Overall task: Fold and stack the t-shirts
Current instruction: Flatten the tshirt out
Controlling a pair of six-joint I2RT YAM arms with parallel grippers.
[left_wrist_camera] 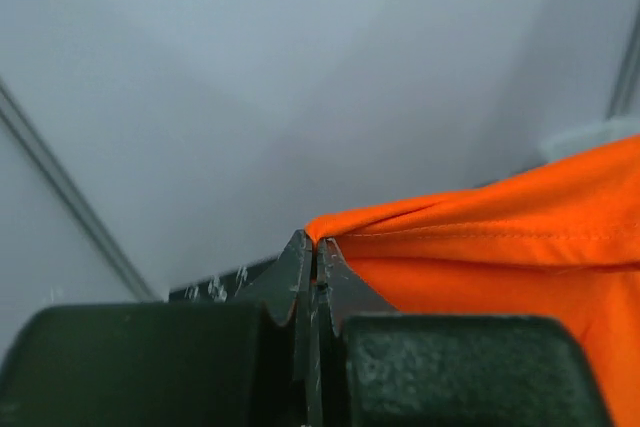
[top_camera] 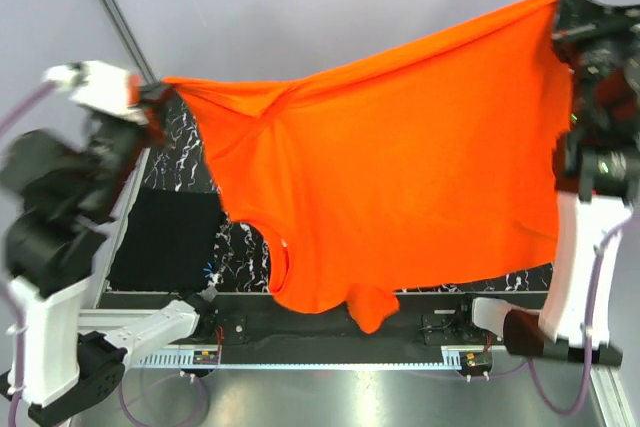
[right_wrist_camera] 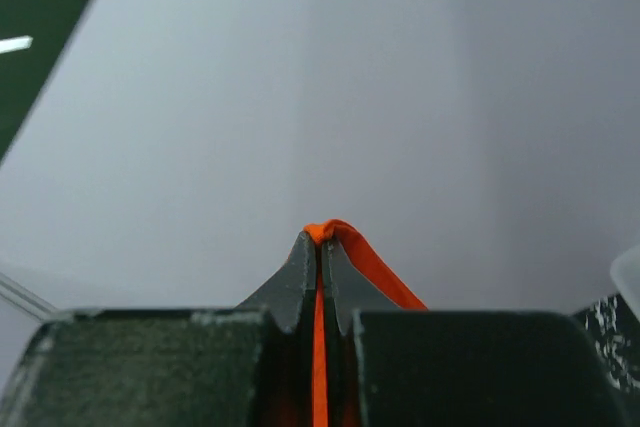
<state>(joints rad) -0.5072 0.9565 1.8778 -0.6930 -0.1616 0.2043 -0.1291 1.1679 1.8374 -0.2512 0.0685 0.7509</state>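
Above marbled mat (top_camera: 185,162), orange-red t-shirt (top_camera: 400,167) (aloft)

The spread t-shirt (top_camera: 400,167) hangs over the mat (top_camera: 240,252) (folded t-shirt (top_camera: 165,242) at its left).

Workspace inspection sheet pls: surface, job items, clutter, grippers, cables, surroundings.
Surface: black white-veined mat, largely hidden behind the hanging shirt.
Job's things: orange t-shirt stretched in the air between both arms; black t-shirt lying folded on the mat's left part.
Clutter: nothing seen.
Grippers: left gripper shut on the orange t-shirt; right gripper shut on its far edge.
Cables: purple cables loop beside both arms.
Surroundings: pale backdrop, metal struts.
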